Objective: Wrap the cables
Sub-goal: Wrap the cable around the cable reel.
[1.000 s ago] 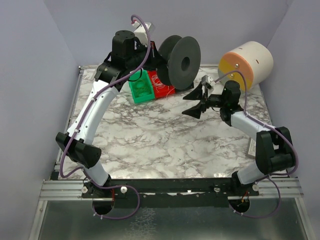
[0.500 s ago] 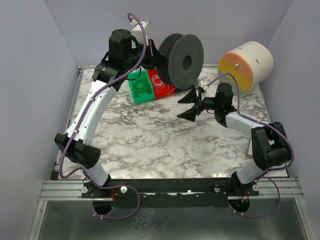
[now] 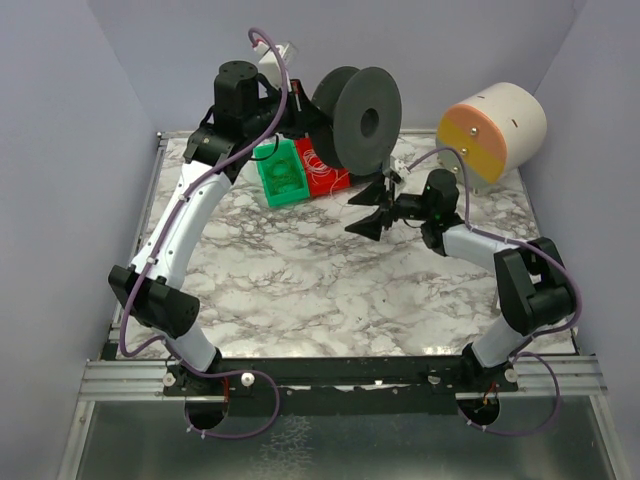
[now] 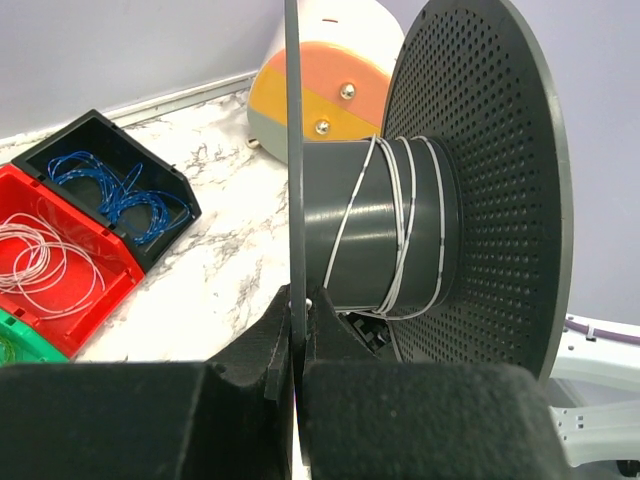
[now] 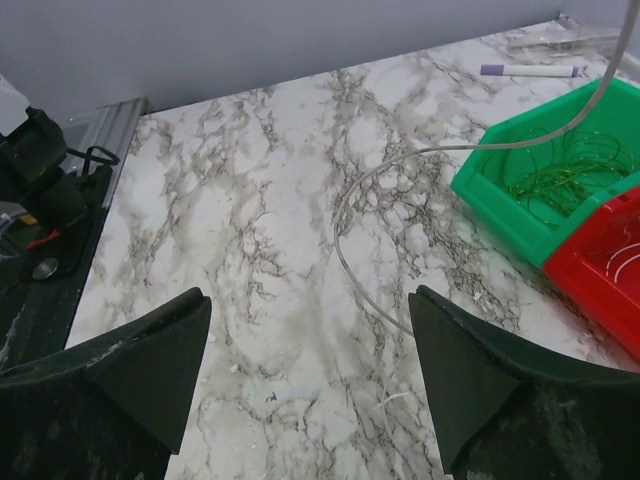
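The left pincer (image 4: 297, 330) is clenching the near rim of the dark spool (image 4: 480, 180) and holding it clear of the table (image 3: 300, 280). A white wire (image 4: 400, 230) is lying in a few slack turns around the spool's core. Its loose tail (image 5: 345, 215) is hanging down and curling across the marble beside the green bin (image 5: 495, 215).

The right pincer (image 5: 310, 300) is standing wide apart, grasping nothing and hovering low over the table, near that tail.

More wire is waiting in loose coils: a green coil (image 5: 560, 170) in the green bin, a white coil (image 4: 40, 265) in the red bin (image 4: 95, 315) and a blue coil (image 4: 120, 195) in the black bin (image 4: 170, 235).

Judgement: the wire is looking very light, springy and slippery, so it is likely to uncoil and snag. The tail is best pinched flat between the pads a short way from the spool, under gentle tension. A hard pull is risking slipped turns.
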Robot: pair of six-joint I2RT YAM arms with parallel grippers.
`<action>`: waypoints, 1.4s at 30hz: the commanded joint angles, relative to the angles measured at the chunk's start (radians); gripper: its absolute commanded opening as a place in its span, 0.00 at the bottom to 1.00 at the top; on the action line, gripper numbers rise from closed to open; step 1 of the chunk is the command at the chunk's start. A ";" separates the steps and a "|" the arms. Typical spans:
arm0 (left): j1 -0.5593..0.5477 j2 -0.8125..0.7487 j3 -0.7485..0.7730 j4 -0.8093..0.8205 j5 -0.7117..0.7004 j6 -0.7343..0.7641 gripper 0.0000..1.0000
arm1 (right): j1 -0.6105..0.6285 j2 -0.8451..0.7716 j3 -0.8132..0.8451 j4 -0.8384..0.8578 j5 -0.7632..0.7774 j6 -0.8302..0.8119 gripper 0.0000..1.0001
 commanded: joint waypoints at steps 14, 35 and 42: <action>-0.009 -0.071 -0.039 0.134 0.174 -0.090 0.00 | 0.058 0.055 0.007 -0.099 0.213 -0.088 0.85; -0.004 -0.048 -0.026 0.168 0.191 -0.123 0.00 | 0.078 -0.104 0.020 -0.382 0.334 -0.703 0.88; 0.049 -0.094 -0.108 0.240 0.203 -0.204 0.00 | 0.083 -0.136 -0.058 -0.299 0.309 -0.715 0.88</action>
